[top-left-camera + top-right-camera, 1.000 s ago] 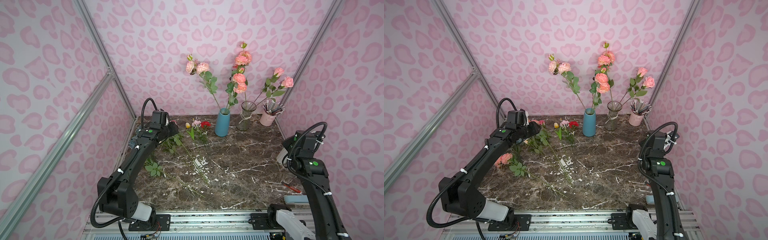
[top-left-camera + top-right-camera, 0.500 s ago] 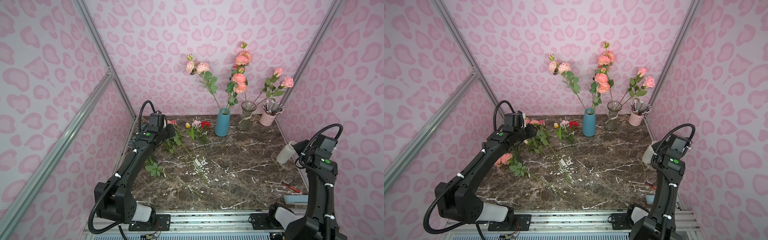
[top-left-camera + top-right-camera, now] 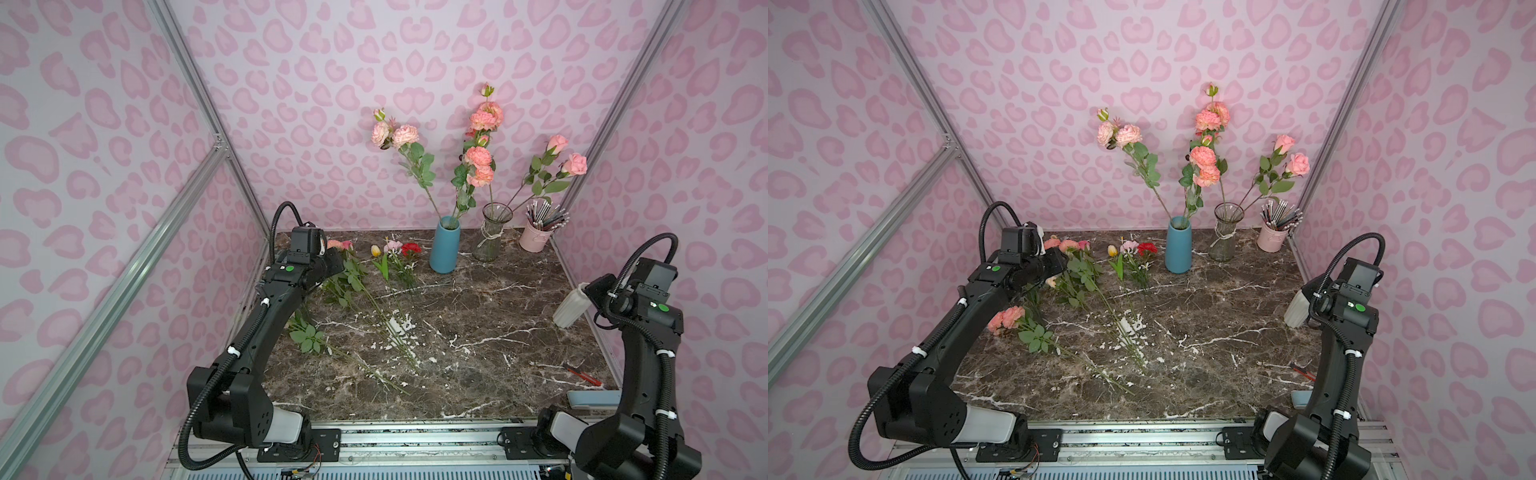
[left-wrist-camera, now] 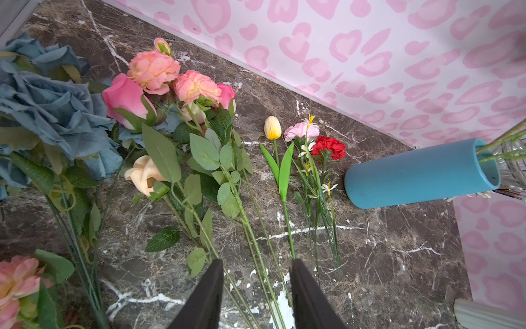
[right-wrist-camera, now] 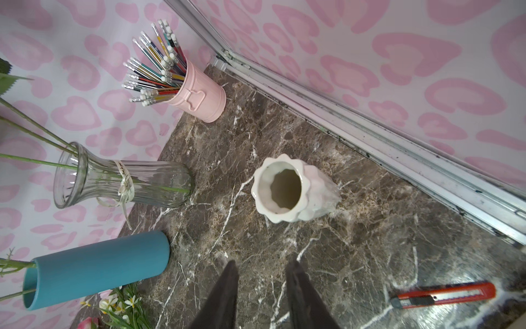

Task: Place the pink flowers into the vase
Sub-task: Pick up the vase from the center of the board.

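A bunch of pink flowers (image 4: pixel 159 74) lies on the marble table at the back left, its long stems running toward the front. My left gripper (image 4: pixel 256 263) hovers open over those stems, which show between its fingers. Another pink bloom (image 3: pixel 1007 318) lies beside the left arm. More pink flowers (image 3: pixel 480 162) stand in the blue vase (image 3: pixel 444 249) and the glass vase (image 3: pixel 490 239). A white ribbed vase (image 5: pixel 287 190) stands empty by the right wall. My right gripper (image 5: pixel 263 265) is open and empty just short of it.
A dusty-blue hydrangea (image 4: pixel 42 108), a cream rose (image 4: pixel 142 171), a yellow tulip (image 4: pixel 272 128) and a red carnation (image 4: pixel 327 146) lie among the stems. A pink pencil cup (image 5: pixel 199 94) stands at the back right. A red box cutter (image 5: pixel 444 296) lies near the right wall.
The right arm has swung out toward the right wall, uncovering the white vase in the top views. The left arm has shifted slightly left over the stems. Both grippers keep the same opening.
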Motion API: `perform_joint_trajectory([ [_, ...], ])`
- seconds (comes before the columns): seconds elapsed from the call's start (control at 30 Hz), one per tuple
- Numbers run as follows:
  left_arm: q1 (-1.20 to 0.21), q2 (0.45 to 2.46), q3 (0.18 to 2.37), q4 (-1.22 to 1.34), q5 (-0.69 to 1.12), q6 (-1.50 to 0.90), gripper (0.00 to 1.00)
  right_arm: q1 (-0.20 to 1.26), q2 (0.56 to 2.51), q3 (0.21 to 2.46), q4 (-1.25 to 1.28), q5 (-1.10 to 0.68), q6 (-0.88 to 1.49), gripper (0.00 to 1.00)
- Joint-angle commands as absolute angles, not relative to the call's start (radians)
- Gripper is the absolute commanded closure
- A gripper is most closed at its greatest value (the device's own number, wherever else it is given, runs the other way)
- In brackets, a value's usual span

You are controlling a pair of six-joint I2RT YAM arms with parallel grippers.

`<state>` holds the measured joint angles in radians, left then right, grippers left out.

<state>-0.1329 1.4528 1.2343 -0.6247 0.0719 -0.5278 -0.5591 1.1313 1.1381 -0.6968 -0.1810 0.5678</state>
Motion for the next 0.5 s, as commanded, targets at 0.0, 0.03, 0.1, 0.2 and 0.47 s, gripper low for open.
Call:
perform_joint_trajectory([
  [0.0,-0.110,1.460,1.231,-0.602,0.096,-0.525,0.57,-0.560,1.141,1.155,-0.731,-0.165,0.551,0.66],
  [0.03,-0.104,1.460,1.230,-0.600,0.102,-0.526,0.57,-0.559,1.141,1.156,-0.733,-0.152,0.550,0.66],
  [0.1,-0.094,1.462,1.230,-0.600,0.108,-0.528,0.57,-0.560,1.142,1.151,-0.735,-0.132,0.548,0.67],
  [0.2,-0.089,1.466,1.229,-0.600,0.112,-0.529,0.57,-0.561,1.151,1.133,-0.737,-0.101,0.545,0.67],
  [0.47,-0.087,1.473,1.227,-0.599,0.111,-0.529,0.57,-0.573,1.172,1.091,-0.700,-0.078,0.541,0.67],
])
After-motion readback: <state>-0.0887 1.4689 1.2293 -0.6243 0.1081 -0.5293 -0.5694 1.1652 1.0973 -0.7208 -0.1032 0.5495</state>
